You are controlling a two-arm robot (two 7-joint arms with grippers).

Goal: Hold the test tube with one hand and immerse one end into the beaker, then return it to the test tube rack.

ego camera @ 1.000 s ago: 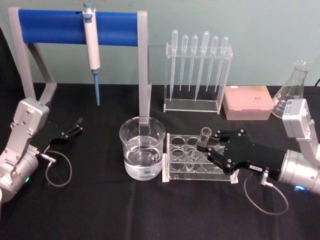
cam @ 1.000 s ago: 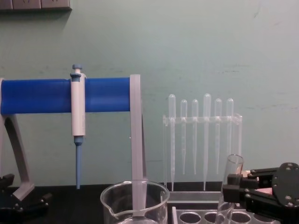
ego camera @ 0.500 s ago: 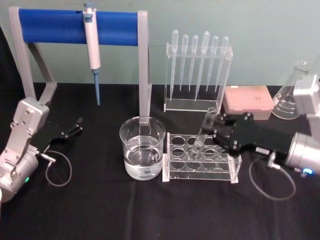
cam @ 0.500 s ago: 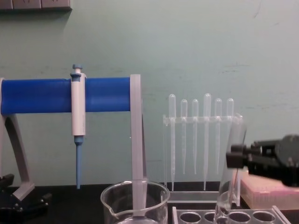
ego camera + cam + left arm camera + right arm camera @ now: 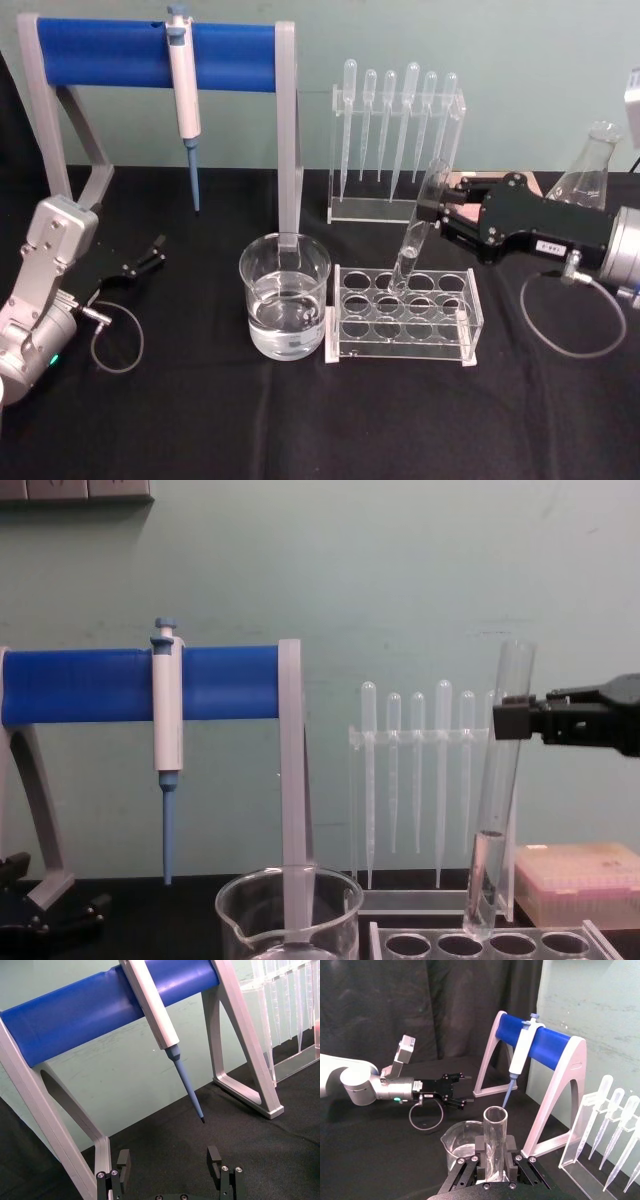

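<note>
Test tube (image 5: 410, 255) hangs tilted just over the rack (image 5: 400, 335), right of the beaker (image 5: 284, 300), my right gripper (image 5: 432, 214) clamped on its upper part. Pickup looks done to me; dip and return aren't yet. Left gripper (image 5: 152, 252) is parked well left of the beaker, fingers apart.

black table (image 5: 200, 430) | beaker (image 5: 285, 295); tube rack (image 5: 400, 346); blue stand (image 5: 100, 52); flask (image 5: 585, 190)
</note>
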